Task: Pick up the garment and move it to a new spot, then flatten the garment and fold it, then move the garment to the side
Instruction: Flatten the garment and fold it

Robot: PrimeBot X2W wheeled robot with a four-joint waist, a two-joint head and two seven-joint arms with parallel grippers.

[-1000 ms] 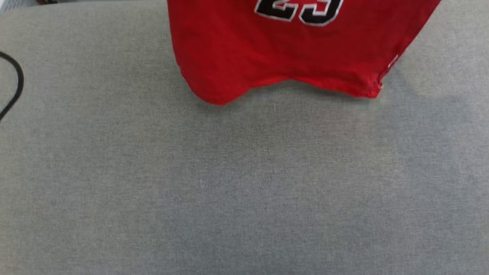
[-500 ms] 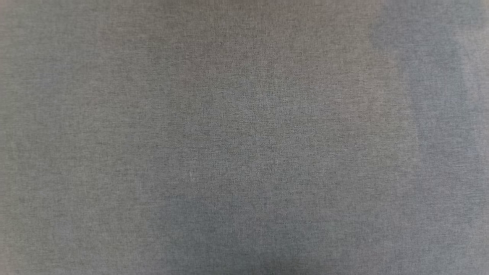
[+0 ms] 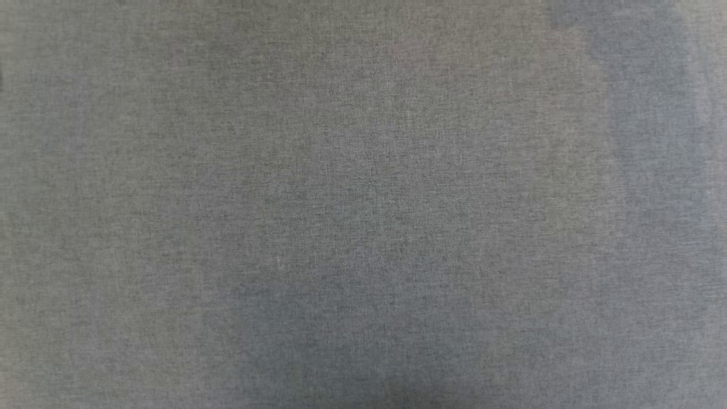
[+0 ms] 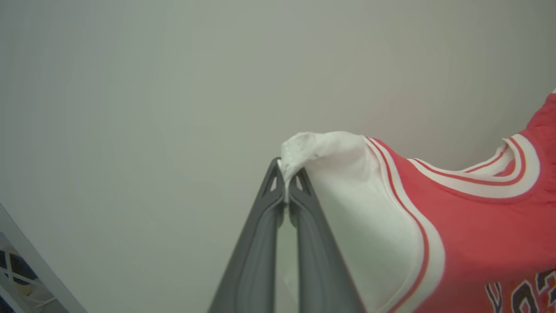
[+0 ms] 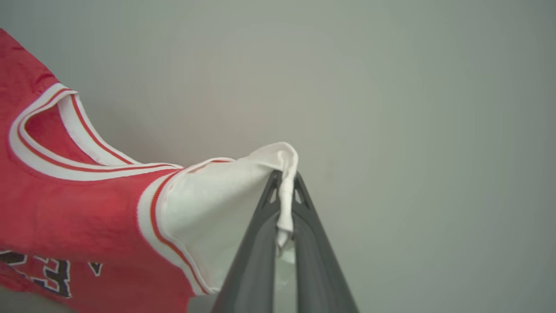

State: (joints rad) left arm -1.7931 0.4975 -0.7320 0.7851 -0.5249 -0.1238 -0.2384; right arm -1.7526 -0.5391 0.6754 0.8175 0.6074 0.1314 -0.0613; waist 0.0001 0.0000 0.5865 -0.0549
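Head view is just the grey table cover (image 3: 363, 204), so that's the landing zone. Left wrist view: left gripper (image 4: 286, 184) pinched tight on a white sleeve tip (image 4: 321, 152), the garment (image 4: 469, 243) hanging in the air beside it. Right wrist view: right gripper (image 5: 284, 195) nipped on the other sleeve (image 5: 217, 204). I'd hold both arms level and well apart so it hangs taut, then lay the hem down first.

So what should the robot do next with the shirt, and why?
Probably lower the shirt onto the grey surface, arms wide. The left fingers and right fingers each pinch a white sleeve, so it hangs spread and should land flat.
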